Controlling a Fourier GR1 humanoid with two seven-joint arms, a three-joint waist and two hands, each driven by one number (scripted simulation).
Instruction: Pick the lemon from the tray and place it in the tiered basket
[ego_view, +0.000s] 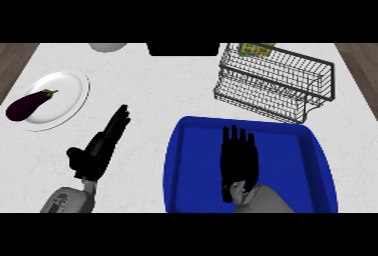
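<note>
A blue tray (184, 165) lies on the white counter at the lower right. My right hand (240, 160) hovers flat over its middle with straight fingers pointing away from me, open. No lemon shows; whether one lies under the hand cannot be told. The black wire tiered basket (277, 82) stands beyond the tray at the upper right. My left hand (100, 147) rests open over the counter left of the tray, fingers straight and slanting up to the right.
A white plate (66, 85) with a dark purple eggplant (29, 106) sits at the far left. A grey rounded object (108, 46) and a black object (183, 48) stand along the back edge. A yellow-green packet (256, 49) shows behind the basket.
</note>
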